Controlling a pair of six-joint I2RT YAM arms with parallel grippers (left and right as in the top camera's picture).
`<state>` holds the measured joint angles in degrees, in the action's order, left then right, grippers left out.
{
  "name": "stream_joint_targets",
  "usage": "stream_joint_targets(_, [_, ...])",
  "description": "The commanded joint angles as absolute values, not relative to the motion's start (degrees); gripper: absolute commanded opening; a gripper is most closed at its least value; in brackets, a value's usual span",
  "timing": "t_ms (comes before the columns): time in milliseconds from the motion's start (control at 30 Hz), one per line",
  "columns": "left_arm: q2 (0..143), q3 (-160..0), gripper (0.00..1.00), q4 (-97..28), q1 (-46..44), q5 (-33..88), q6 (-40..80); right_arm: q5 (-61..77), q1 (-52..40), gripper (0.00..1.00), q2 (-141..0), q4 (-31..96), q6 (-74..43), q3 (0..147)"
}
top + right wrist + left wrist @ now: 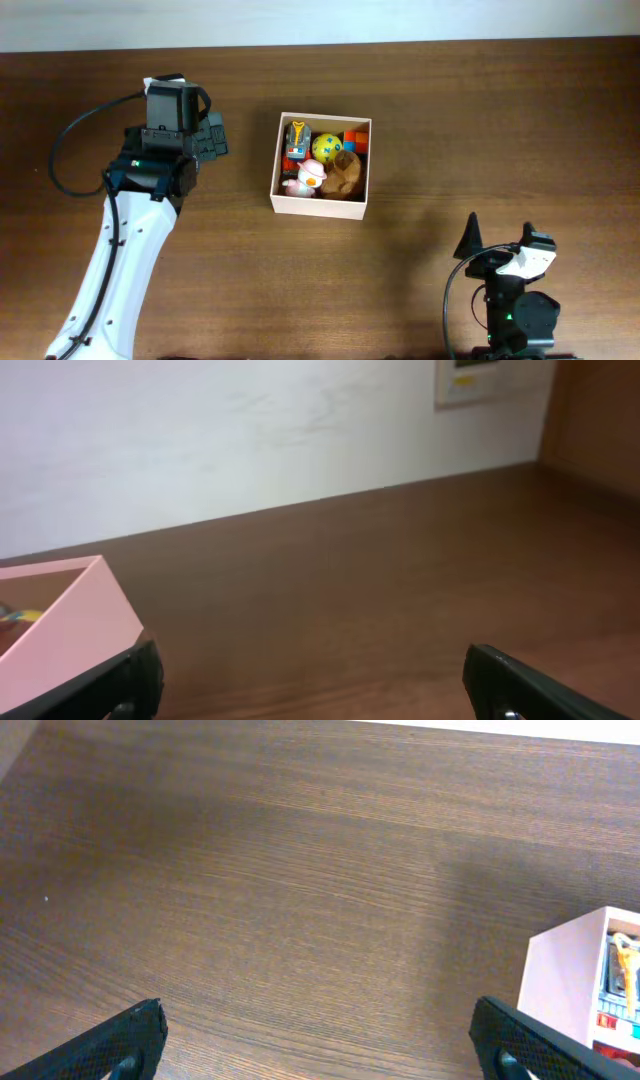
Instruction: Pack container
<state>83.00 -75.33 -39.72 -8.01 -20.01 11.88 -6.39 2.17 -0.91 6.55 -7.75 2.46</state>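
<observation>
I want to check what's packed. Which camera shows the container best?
Overhead: it looks straight into the container, showing all four walls and the toys inside. The left wrist view catches only one corner at its right edge; the right wrist view only one corner and a bit of the inside, lower left.

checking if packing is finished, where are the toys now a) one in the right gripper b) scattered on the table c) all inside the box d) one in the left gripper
C: the yellow ball and brown plush lie with the rest inside the container, while the left gripper and right gripper are open and empty.
</observation>
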Motion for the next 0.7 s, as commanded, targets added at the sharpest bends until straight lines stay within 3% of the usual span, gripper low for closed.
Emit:
stream_joint_targets(0, [83.2, -75.7, 0.99, -39.7, -8.1, -20.8, 12.8, -4.0, 2.7, 0.99, -0.2, 6.2, -3.8, 1.3])
stream_joint_targets(267, [83.2, -75.7, 0.99, -39.7, -8.1, -20.8, 12.8, 0.6, 2.7, 0.99, -0.2, 5.4, 5.4, 0.7])
stream_joint_targets(667, [83.2, -75.7, 0.99, -39.7, -8.1, -20.8, 12.8, 0.9, 2.7, 0.99, -0.3, 5.1, 5.6, 0.6])
